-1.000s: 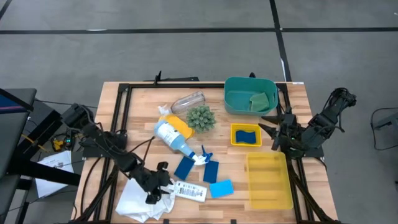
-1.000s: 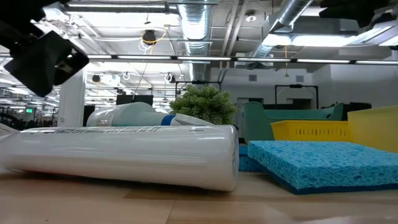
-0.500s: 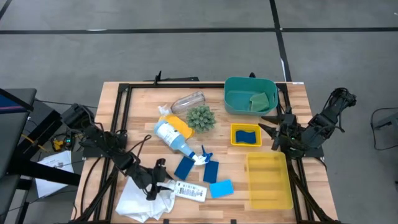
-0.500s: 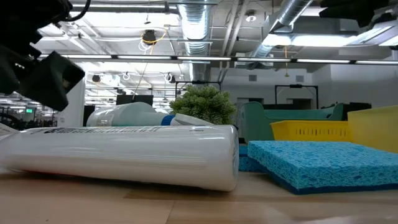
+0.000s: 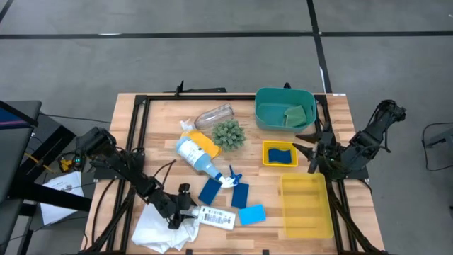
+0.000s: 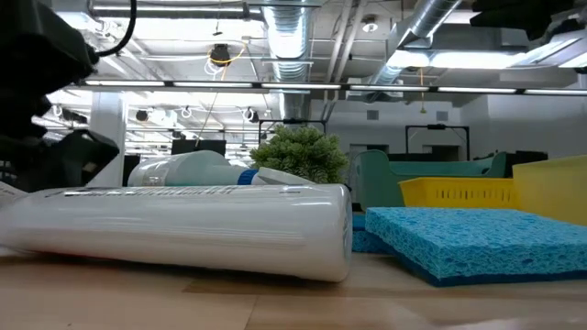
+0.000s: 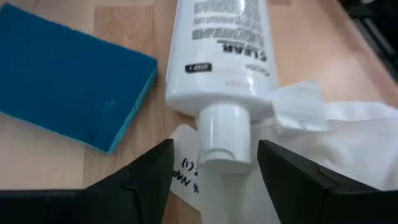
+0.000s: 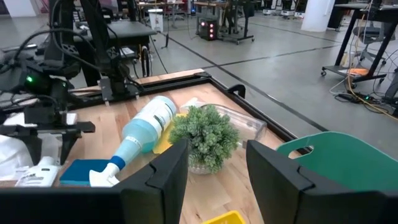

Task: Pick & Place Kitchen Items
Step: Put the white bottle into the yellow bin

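Observation:
A white squeeze bottle (image 5: 218, 217) with a printed label lies on its side near the table's front edge, its cap end (image 7: 219, 140) over the white cloth (image 5: 157, 228). My left gripper (image 7: 216, 152) is low at that end, open, one finger on each side of the cap without touching it. Three blue sponges (image 5: 209, 190) lie flat beside the bottle. The spray bottle (image 5: 197, 156) lies against a yellow bottle (image 5: 205, 142), and the clear cup (image 5: 214, 115) lies on its side behind them. My right gripper (image 5: 311, 149) hangs open and empty near the small yellow bin (image 5: 280, 163).
A spiky green plant ball (image 5: 228, 133) stands mid-table. The teal bin (image 5: 269, 106) at the back holds a green sponge, the small yellow bin a blue one. A large yellow bin (image 5: 306, 212) stands at the front right. A black frame runs along the table's edges.
My left gripper has come down toward the cap end of the white bottle and tipped further downward. The bottle, the cloth and the sponges lie as they did.

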Robot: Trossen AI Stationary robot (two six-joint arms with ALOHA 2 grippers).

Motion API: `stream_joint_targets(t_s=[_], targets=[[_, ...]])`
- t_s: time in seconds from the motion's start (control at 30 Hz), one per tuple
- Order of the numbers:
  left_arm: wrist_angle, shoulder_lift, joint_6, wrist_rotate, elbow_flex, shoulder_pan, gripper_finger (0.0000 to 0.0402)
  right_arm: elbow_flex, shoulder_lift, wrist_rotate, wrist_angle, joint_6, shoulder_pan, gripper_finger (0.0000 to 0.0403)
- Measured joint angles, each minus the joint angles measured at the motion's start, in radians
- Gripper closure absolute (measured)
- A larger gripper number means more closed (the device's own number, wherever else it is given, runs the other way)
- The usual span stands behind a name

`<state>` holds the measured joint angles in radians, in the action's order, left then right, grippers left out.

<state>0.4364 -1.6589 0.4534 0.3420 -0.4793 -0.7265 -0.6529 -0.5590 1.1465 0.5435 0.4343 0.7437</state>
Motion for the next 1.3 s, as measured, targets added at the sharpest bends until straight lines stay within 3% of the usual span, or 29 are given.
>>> stream_joint_targets(t_s=[0.33,0.63,0.9,1.03,1.3], targets=[[0.041,-0.034,-0.012,-0.020,-0.001,0.000,0.0207,0.000,0.001,0.001,-0.002,0.003,0.000,0.0249],[0.039,-0.034,-0.035,-0.034,-0.001,0.011,0.0292,0.000,0.001,0.002,-0.001,0.002,0.000,0.0249],[0.025,-0.005,-0.056,-0.105,0.000,0.015,0.0293,0.000,0.001,0.002,-0.002,0.002,0.000,0.0249],[-0.030,0.103,-0.088,-0.100,0.001,0.015,0.0293,0.000,0.001,0.002,-0.002,0.001,0.000,0.0249],[-0.289,0.436,-0.253,-0.025,-0.024,0.023,0.0293,0.000,0.001,0.002,-0.002,-0.001,0.000,0.0249]])
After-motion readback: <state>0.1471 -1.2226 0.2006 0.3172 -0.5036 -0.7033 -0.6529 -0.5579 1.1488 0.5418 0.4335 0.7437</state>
